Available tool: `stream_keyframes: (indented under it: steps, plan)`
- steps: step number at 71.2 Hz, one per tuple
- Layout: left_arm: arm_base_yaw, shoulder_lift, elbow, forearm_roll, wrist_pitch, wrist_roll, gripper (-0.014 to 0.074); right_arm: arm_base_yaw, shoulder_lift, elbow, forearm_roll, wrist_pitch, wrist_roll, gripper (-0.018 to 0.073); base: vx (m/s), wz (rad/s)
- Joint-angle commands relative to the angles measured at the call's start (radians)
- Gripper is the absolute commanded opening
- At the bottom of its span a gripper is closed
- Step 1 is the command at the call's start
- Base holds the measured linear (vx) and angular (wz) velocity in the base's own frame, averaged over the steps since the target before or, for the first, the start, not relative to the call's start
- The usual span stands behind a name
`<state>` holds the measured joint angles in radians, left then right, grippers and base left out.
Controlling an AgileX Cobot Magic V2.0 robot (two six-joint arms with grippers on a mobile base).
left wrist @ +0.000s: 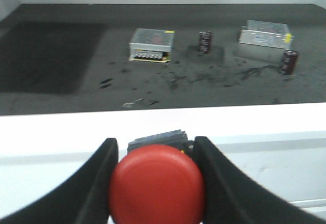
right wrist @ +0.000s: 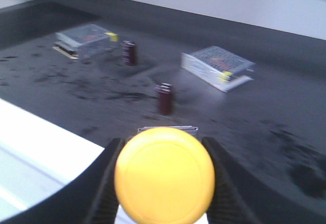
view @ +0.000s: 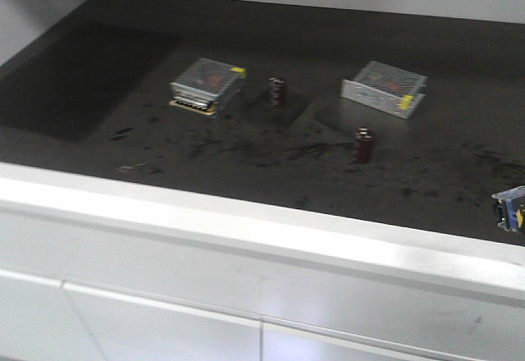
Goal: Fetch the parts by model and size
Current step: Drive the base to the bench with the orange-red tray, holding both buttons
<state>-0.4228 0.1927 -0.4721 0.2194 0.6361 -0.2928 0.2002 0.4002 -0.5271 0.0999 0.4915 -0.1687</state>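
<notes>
Between the black fingers (left wrist: 97,183) of the left gripper (left wrist: 153,150), at 6 o'clock in the left wrist view, sits the red switch (left wrist: 157,183); the jaws are closed onto its sides, partly apart only as wide as the part, and its dark base shows just behind the round cap. The right gripper (right wrist: 162,143) holds the yellow switch (right wrist: 164,175) in the same way, at 6 o'clock in the right wrist view, with the cap toward the camera. Both held parts are above the near side, by the white edge (view: 246,221) of the dark table (view: 82,90). On this table lie two perforated silver boxes, well apart: the left box (view: 207,84) at about 11 o'clock from the table's middle, the right box (view: 384,88) at about 1 o'clock. The far capacitor (view: 277,92) stands upright just beside the left box, at its 3 o'clock. The near capacitor (view: 363,144) stands upright at about 7 o'clock of the right box. Dark smudges mark the surface around them.
</notes>
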Motion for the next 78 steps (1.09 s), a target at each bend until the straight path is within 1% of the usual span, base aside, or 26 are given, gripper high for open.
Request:
stream_keyframes:
  steps: [1,38,67,78]
  plan:
    - [-0.003,0.01,-0.025,0.008,-0.072,-0.004,-0.0006,-0.004,0.004,-0.029,0.0,-0.077,-0.009,-0.0005,-0.06,0.53]
    - [-0.003,0.01,-0.025,0.008,-0.072,-0.004,-0.0006,-0.004,0.004,-0.029,0.001,-0.077,-0.009,-0.0005,-0.05,0.51]
    - [-0.003,0.01,-0.025,0.008,-0.072,-0.004,-0.0006,-0.004,0.004,-0.029,0.001,-0.077,-0.009,-0.0005,-0.03,0.82]
    - [-0.003,0.01,-0.025,0.008,-0.072,-0.004,-0.0006,-0.004,0.004,-0.029,0.0,-0.077,-0.009,-0.0005,0.0,0.66]
